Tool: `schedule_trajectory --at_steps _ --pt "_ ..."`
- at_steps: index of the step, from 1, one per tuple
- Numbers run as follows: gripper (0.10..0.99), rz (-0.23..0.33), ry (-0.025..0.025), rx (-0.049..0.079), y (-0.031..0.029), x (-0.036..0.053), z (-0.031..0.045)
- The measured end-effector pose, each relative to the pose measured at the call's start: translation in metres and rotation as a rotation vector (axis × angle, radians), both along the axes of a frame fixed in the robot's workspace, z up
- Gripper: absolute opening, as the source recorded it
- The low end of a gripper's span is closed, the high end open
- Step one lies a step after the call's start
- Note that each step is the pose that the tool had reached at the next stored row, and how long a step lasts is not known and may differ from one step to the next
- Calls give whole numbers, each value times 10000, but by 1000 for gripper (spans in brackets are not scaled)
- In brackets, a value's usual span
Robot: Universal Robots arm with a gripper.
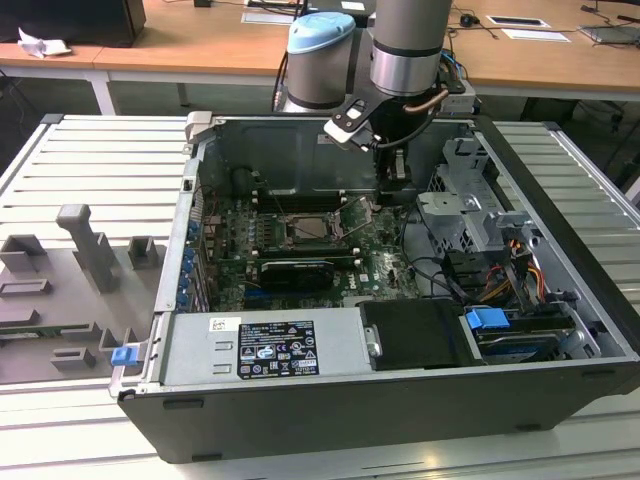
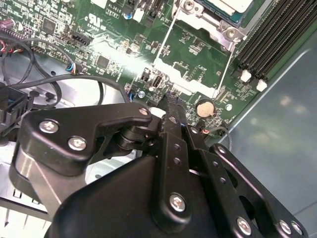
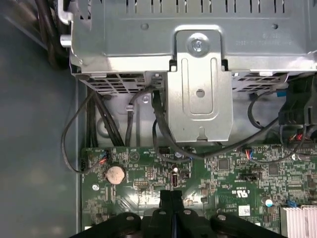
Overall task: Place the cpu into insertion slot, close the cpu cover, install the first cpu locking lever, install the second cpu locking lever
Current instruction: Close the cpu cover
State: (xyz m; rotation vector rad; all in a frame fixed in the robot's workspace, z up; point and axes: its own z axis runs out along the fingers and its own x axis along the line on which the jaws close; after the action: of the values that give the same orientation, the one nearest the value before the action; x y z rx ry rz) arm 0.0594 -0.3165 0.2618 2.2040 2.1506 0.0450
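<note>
The open computer case (image 1: 400, 420) lies on its side on the bench. The arm (image 1: 405, 50) reaches straight down into it from above, its wrist turned so the gripper (image 1: 392, 185) hangs low over the green motherboard (image 1: 385, 268). In both wrist views its fingers (image 3: 172, 198) are clenched together with nothing between them. They hover near a round coin battery (image 3: 115, 173), beside the metal drive cage (image 3: 198, 74). The insertion slot (image 1: 318, 228) sits apart, toward the exterior view's left of the gripper. In the second wrist view the silvery cpu cover (image 2: 198, 17) seems to lie flat around the pale cpu (image 2: 232, 4), seated in the slot.
</note>
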Motion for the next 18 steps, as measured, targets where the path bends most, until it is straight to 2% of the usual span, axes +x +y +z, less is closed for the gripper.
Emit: schedule_trajectory --at_steps 18 --pt "106 -1 0 0 0 139 0"
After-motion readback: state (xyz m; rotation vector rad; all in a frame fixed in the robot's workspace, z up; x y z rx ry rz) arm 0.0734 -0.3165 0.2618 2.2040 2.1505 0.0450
